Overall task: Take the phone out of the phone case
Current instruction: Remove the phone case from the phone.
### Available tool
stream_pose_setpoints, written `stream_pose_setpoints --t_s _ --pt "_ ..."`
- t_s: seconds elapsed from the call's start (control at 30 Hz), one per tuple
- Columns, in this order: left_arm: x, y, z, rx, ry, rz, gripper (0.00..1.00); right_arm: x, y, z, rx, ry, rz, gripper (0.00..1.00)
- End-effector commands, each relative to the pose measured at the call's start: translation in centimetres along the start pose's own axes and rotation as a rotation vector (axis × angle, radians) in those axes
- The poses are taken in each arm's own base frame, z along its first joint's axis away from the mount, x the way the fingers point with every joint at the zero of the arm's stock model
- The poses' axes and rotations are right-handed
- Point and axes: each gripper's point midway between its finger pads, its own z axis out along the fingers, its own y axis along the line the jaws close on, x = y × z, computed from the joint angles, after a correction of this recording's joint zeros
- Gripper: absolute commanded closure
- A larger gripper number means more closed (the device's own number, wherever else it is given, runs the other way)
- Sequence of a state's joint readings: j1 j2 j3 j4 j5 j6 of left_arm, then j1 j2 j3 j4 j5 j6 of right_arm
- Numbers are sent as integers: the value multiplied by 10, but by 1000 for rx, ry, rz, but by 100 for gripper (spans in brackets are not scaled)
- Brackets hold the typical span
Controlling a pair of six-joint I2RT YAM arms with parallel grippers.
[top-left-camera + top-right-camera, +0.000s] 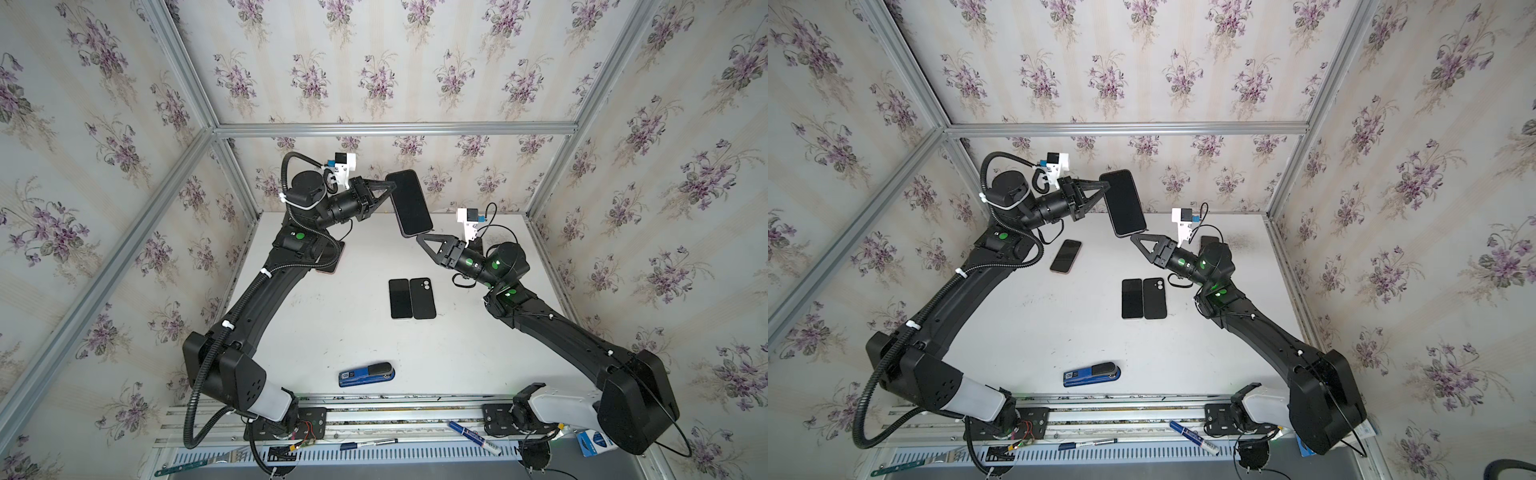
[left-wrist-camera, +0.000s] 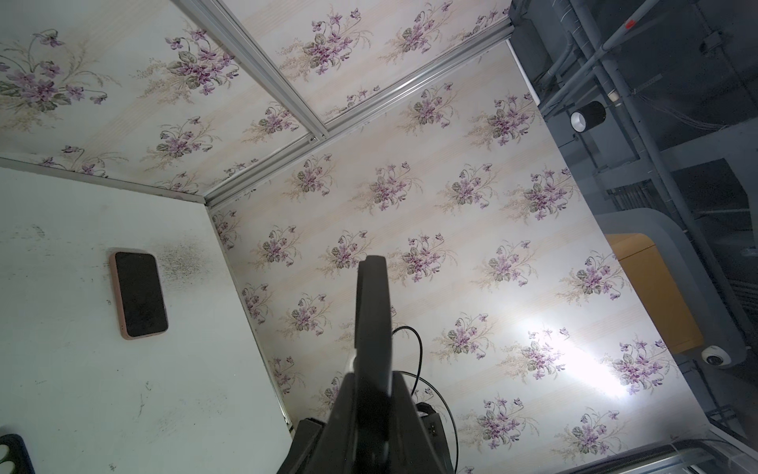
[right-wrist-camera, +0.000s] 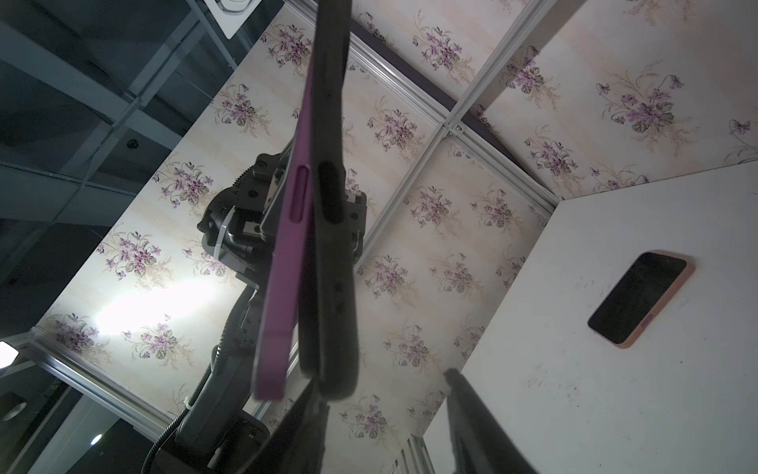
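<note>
My left claw clamps black-cased purple phone aloft; right claw gapes at its corner. Blue stapler lies on tabletop.

My left arm and right arm are matte black with white sleeves near the bases, green joint dots, a ribbed hose along the left; left hand and right hand are black triangles.

Phone purple-sided, case black — wallpaper violet sprigs on cream stripes; stapler blue-black.
</note>
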State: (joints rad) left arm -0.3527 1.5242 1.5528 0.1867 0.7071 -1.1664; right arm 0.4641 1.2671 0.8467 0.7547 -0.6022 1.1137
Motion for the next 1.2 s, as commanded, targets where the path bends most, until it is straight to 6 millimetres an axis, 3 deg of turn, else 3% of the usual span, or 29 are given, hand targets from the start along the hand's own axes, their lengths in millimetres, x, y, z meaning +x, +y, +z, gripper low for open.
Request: stream_pose_setpoints --t_s 0.0,0.6,1.0,1.17 --pt "7 -19 -2 68 35 33 100 -17 8 -1 -31 -87 -7 51" --pt "15 -14 -4 66 51 52 100 -26 6 -11 -38 -128 24 50" --pt "25 -12 -2 37 74 112 100 -34 4 -4 -64 -149 67 47" --pt "23 -24 -1 69 71 118 100 -34 -2 -2 -58 -153 90 47"
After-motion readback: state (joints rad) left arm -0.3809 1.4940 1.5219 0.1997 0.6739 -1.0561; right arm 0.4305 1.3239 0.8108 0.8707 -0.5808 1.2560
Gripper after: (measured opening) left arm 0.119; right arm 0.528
